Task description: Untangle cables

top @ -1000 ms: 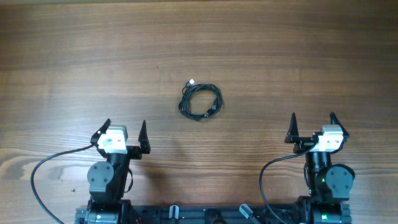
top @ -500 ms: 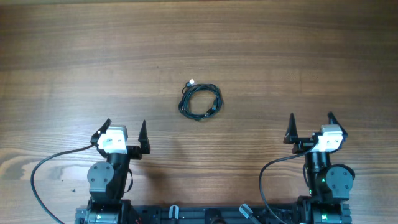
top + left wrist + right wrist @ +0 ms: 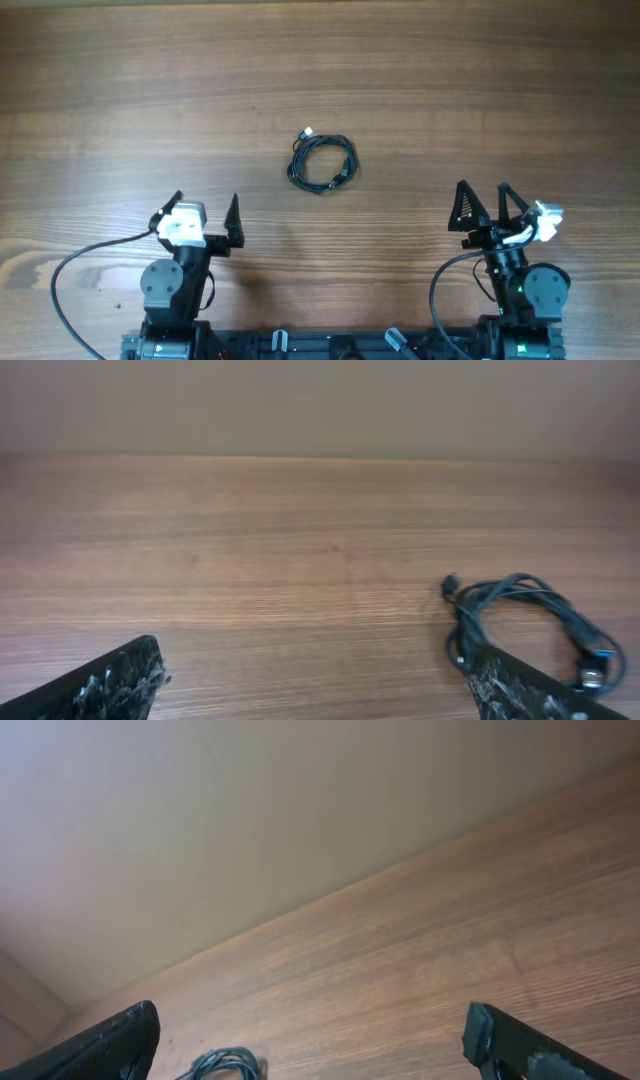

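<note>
Two grippers sit nearest us at the lower edge of the desk [image 3: 450, 80]: the left gripper [image 3: 205, 200] and the right gripper [image 3: 482, 190]. Both have their dark, pointed fingers spread wide with nothing between them. Beyond them, near the middle of the desk and well apart from both grippers, we see the cables [image 3: 322, 163]. They lie in one small, loose, roughly round coil of thin dark cord. A silvery-white tip [image 3: 308, 131] sticks out at the coil's upper left, and a small plug end rests at its right side. From the left wrist, the coil lies ahead and to the right. The desk is smooth brown wood grain, its streaks running from side to side. Farthest off, a plain, pale beige wall [image 3: 320, 400] rises behind the desk's far edge.
</note>
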Robot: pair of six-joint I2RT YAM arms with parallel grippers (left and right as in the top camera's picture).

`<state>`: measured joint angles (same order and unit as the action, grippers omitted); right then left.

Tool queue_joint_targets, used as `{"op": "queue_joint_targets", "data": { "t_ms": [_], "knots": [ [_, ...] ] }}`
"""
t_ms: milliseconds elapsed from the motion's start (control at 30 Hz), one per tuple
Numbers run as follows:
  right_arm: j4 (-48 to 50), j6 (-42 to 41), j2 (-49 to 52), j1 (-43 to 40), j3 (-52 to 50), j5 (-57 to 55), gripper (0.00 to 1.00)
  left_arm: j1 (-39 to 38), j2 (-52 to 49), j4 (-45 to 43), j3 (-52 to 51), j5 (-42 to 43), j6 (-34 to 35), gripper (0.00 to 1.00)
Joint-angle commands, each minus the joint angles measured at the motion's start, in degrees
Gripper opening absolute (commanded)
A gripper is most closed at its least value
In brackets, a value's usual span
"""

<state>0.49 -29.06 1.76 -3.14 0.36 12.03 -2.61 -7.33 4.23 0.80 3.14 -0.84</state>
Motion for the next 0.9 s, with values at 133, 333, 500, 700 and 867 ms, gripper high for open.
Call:
{"op": "queue_joint_targets", "data": {
  "t_ms": [133,333,500,700,867],
  "knots": [
    [-5.09,8.63,10.1,0.09,16.9,2.86,1.0,-3.34,-10.75,6.8,13.46,2.14,10.45,1.0],
    [-23.04,16.46,31.34,0.09,45.13,3.13,1.0,-10.73,-32.02,13.51,39.67,0.83,10.08,1.0],
    [-42.34,21.75,49.29,0.09,77.22,3.78,1.0,-17.29,-51.91,29.57,68.52,0.37,10.08,1.0],
    [-60.96,29.09,70.23,0.09,111.16,3.17,1.0,-20.55,-69.79,43.69,94.75,-0.61,7.08,1.0],
    [-65.72,28.89,80.04,0.09,117.42,0.81,1.0,-20.55,-74.88,46.93,99.19,1.57,7.32,1.0]
  ]
}}
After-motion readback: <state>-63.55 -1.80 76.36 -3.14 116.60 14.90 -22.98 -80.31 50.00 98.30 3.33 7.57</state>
